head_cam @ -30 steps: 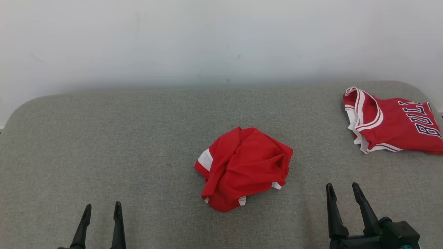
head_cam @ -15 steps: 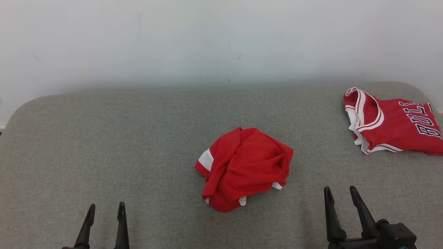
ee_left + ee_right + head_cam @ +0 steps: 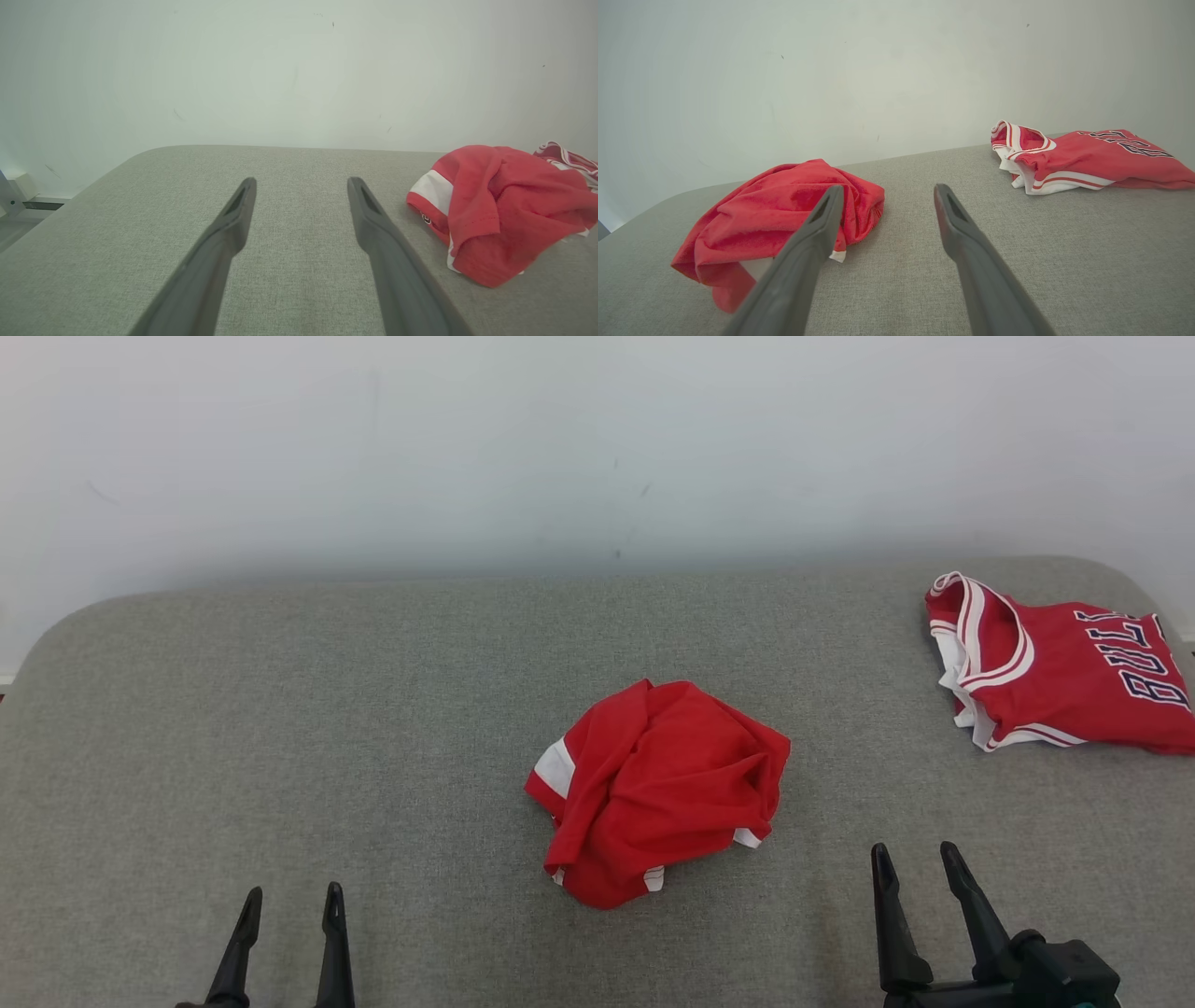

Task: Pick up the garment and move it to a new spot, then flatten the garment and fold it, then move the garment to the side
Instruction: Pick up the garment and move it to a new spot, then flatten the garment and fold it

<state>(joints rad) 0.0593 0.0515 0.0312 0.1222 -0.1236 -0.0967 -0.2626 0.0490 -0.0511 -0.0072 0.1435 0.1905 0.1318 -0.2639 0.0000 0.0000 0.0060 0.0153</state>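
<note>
At the lower left of the head view, the left gripper [image 3: 292, 896] hovers over bare cloth with its two dark fingers spread and nothing between them. The grey fabric-covered surface [image 3: 373, 709] runs across the whole frame below a plain white wall [image 3: 560, 448].

At centre frame lies the crumpled red garment [image 3: 658, 789], heaped in loose folds with white bands showing at its left and lower edges. It is well apart from both grippers. I judge it light, soft and limp. It should sag from any single pinch and drag little on the cloth. I would take hold at the raised ridge along its upper left, or at the white-banded edge, where layers are fewest.

At the lower right, the right gripper [image 3: 913, 854] is likewise spread wide and empty, its body cut off by the bottom edge.

At the upper right lies a folded red jersey [image 3: 1055, 677] with white trim, clear of the work. The frame edge cuts its dark lettering.

I cannot tell what kind of garment the heap is. Its openings and hems are tucked inside. A small dark mark by the white band, seen from the left wrist, is unreadable.
</note>
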